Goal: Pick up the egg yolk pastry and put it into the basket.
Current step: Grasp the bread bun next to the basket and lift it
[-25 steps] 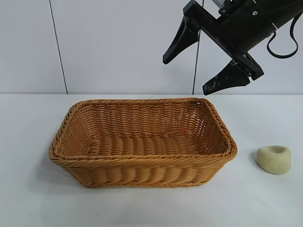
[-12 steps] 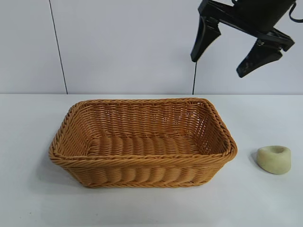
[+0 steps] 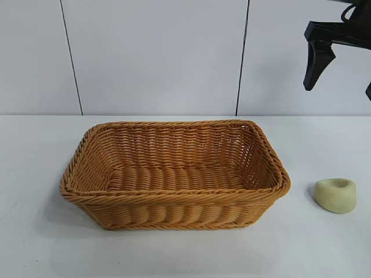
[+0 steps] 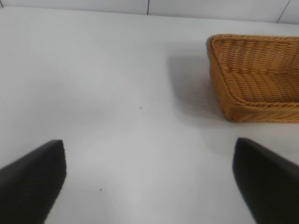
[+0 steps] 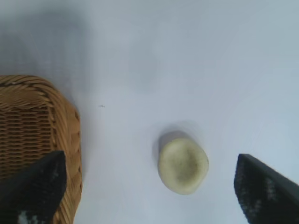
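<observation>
The right claw [image 5: 149, 186] hung wide open and empty high above the egg yolk pastry [image 3: 335, 195], which lay on the counter [image 3: 35, 231] just beside the basket [image 3: 174, 174] (nothing in it), so the approach step was in hand and the next move called for a straight descent.

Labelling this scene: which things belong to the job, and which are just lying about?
Job:
- small pale cream-yellow pastry lump
- orange-brown woven wicker basket
- right hand, open above the pastry

Just there:
- white table
- left hand, open, parked
</observation>
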`<state>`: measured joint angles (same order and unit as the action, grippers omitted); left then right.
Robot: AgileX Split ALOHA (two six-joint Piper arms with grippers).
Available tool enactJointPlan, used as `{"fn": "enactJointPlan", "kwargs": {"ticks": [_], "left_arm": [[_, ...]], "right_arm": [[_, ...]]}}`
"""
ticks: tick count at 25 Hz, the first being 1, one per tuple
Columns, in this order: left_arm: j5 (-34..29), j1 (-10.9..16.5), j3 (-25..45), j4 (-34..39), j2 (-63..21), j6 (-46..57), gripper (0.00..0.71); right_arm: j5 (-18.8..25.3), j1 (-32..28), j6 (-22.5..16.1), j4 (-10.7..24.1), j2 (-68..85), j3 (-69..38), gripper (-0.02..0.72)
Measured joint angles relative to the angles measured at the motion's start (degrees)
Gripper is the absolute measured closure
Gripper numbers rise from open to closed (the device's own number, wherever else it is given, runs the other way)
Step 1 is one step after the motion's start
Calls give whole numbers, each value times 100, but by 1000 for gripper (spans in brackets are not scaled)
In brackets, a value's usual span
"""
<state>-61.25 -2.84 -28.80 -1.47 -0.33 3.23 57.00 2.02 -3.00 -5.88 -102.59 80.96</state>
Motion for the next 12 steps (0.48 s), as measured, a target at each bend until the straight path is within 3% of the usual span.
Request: {"fn": "enactJointPlan", "kwargs": {"ticks": [12], "left_arm": [[5, 0, 0, 0, 0, 6, 14]], "right_arm": [[284, -6, 0, -88, -1360, 5, 8]]}}
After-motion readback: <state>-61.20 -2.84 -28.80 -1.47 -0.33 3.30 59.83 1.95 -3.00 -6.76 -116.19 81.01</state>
